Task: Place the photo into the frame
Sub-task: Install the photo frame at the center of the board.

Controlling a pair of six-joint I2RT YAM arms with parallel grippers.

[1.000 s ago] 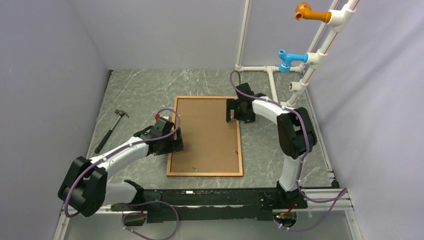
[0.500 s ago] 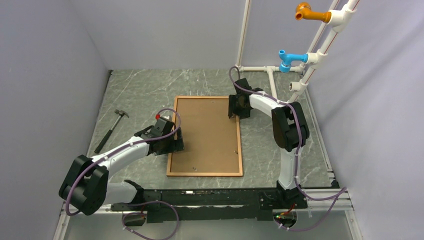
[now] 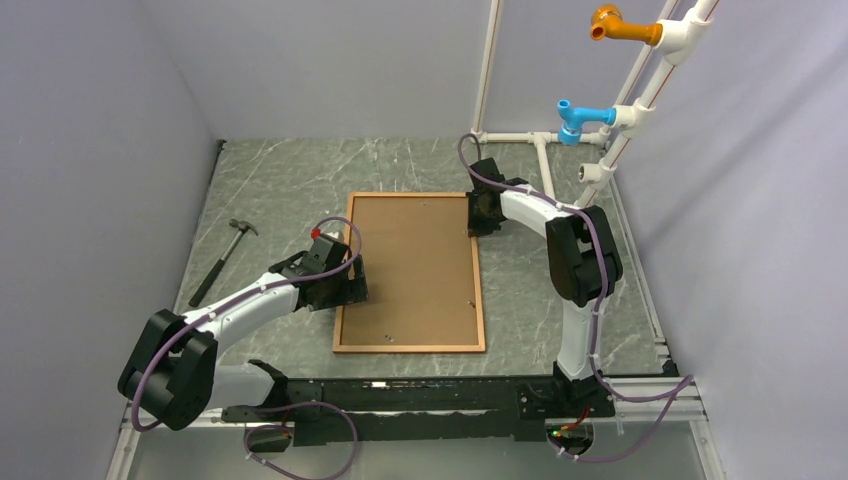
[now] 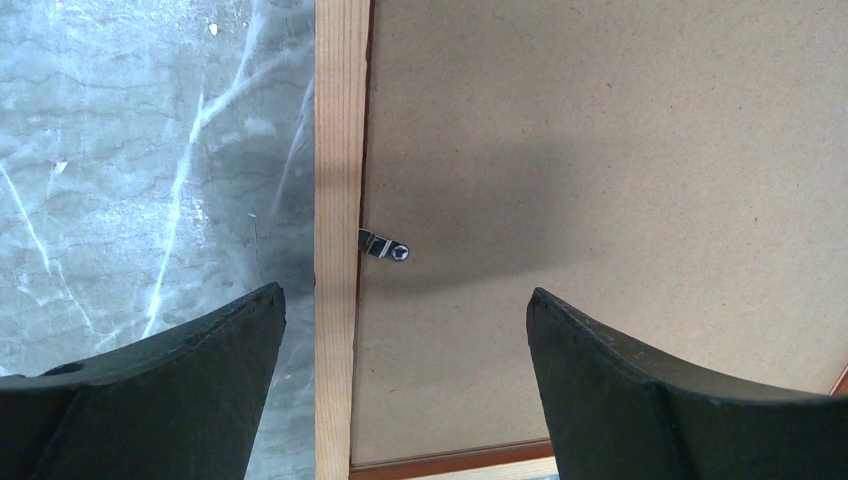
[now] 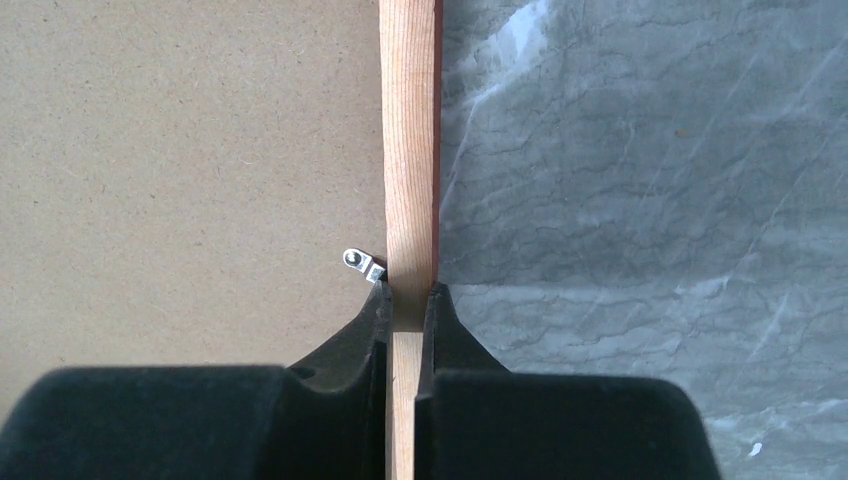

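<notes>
Right gripper (image 5: 406, 305) seemingly pinches the frame (image 5: 408, 120) by its right rail; left gripper (image 4: 400, 320) gapes wide astride the left rail; a one-sided lift might twist it loose.

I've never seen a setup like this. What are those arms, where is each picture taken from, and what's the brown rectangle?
These are two robot arms bolted at the near edge of the table. One picture looks down from above; the other two come from cameras on each wrist. On the table lie a hammer and the frame, face down, with a brown backing board in it. The right gripper pinches the frame's right rail; the left gripper hangs open over the left rail. No photo is visible.
</notes>
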